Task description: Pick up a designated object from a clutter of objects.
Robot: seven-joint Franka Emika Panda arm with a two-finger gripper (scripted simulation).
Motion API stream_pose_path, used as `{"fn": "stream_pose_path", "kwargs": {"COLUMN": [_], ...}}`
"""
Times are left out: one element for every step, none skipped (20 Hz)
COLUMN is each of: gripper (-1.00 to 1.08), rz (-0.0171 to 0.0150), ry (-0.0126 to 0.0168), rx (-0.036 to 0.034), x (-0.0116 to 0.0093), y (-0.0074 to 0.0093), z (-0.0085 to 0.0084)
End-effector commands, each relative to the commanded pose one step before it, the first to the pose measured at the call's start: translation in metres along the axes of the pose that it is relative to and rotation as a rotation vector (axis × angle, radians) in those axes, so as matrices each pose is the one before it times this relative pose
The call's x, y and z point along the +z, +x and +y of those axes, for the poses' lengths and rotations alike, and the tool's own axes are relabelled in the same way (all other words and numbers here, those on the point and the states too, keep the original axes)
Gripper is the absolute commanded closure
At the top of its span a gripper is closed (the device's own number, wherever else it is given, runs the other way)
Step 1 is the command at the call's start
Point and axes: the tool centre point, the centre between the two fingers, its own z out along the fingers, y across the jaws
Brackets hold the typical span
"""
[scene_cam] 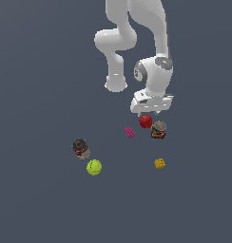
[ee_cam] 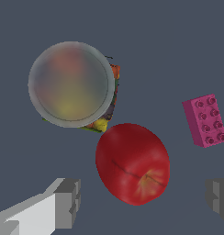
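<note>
Claw (ee_cam: 141, 202) fingers fill the wrist view's foreground, spread wide and released, nothing gripped. Arm (scene_cam: 137, 28) hangs over the clutter, claw still well above the bench (scene_cam: 42, 71). Dark multicoloured can (ee_cam: 70, 85) stands just beside the red apple (ee_cam: 133, 163), nearly touching it. Apple, the target, lies between the fingers but off-centre, nearer the can. Magenta brick (ee_cam: 204, 120) sits near on the other side. Risk: on descent a finger could clip the can or brick, or pads close off-centre and the glossy round apple rolls or squirts out. Tennis ball (scene_cam: 94, 167) lies well apart.
</note>
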Motion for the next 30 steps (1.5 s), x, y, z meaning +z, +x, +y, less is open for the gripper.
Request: {"fn": "stream_pose_path", "kwargs": {"gripper": [-0.92, -0.92, -0.92, -0.92, -0.92, -0.92, -0.92, -0.92, -0.92, -0.92, -0.92, -0.92, -0.92, -0.92, -0.92, -0.92, -0.92, -0.92, -0.92, 1.08, 1.08, 1.08, 1.08, 1.08, 1.08, 1.08, 1.08, 1.08, 1.08, 1.08], "rz": [0.00000, -0.00012, 0.00000, -0.00005, 0.00000, 0.00000, 0.00000, 0.00003, 0.00000, 0.00000, 0.00000, 0.00000, 0.00000, 0.00000, 0.00031, 0.00000, 0.00000, 0.00031, 0.00000, 0.00000, 0.00000, 0.00000, 0.00000, 0.00000, 0.00000, 0.00000, 0.00000, 0.00000, 0.00000, 0.00072], "ry": [0.00004, 0.00045, 0.00000, 0.00048, 0.00000, 0.00000, 0.00000, 0.00048, 0.00000, 0.00000, 0.00000, 0.00000, 0.00000, 0.00000, -0.00037, 0.00000, 0.00000, -0.00052, 0.00000, 0.00000, 0.00000, 0.00000, 0.00000, 0.00000, 0.00000, 0.00000, 0.00000, 0.00000, 0.00000, -0.00032], "rx": [0.00014, -0.00015, 0.00000, -0.00010, 0.00000, 0.00000, 0.00000, -0.00006, 0.00000, 0.00000, 0.00000, 0.00000, 0.00000, 0.00000, 0.00008, 0.00000, 0.00000, 0.00034, 0.00000, 0.00000, 0.00000, 0.00000, 0.00000, 0.00000, 0.00000, 0.00000, 0.00000, 0.00000, 0.00000, -0.00058], "x": [0.00188, 0.00174, 0.00223, 0.00267, 0.00317, 0.00363, 0.00408, 0.00445, 0.00480, 0.00438, 0.00388, 0.00339, 0.00291, 0.00242, 0.00186, 0.00147, 0.00099, 0.00047, 0.00015, 0.00000, 0.00000, 0.00000, 0.00000, 0.00000, 0.00000, 0.00000, 0.00000, 0.00000, 0.00000, -0.00083], "y": [-0.00016, -0.00014, -0.00015, -0.00017, -0.00016, -0.00016, -0.00016, -0.00017, -0.00015, -0.00013, -0.00010, -0.00007, -0.00003, 0.00002, 0.00005, 0.00011, 0.00015, 0.00020, 0.00009, 0.00000, 0.00000, 0.00000, 0.00000, 0.00000, 0.00000, 0.00000, 0.00000, 0.00000, 0.00000, -0.00022], "z": [0.00000, -0.00006, -0.00006, -0.00006, -0.00006, -0.00006, -0.00006, -0.00004, -0.00004, -0.00002, -0.00001, 0.00000, 0.00000, 0.00000, 0.00001, -0.00001, -0.00003, 0.00007, -0.00002, 0.00000, 0.00000, 0.00000, 0.00000, 0.00000, 0.00000, 0.00000, 0.00000, 0.00000, 0.00000, -0.00006]}}
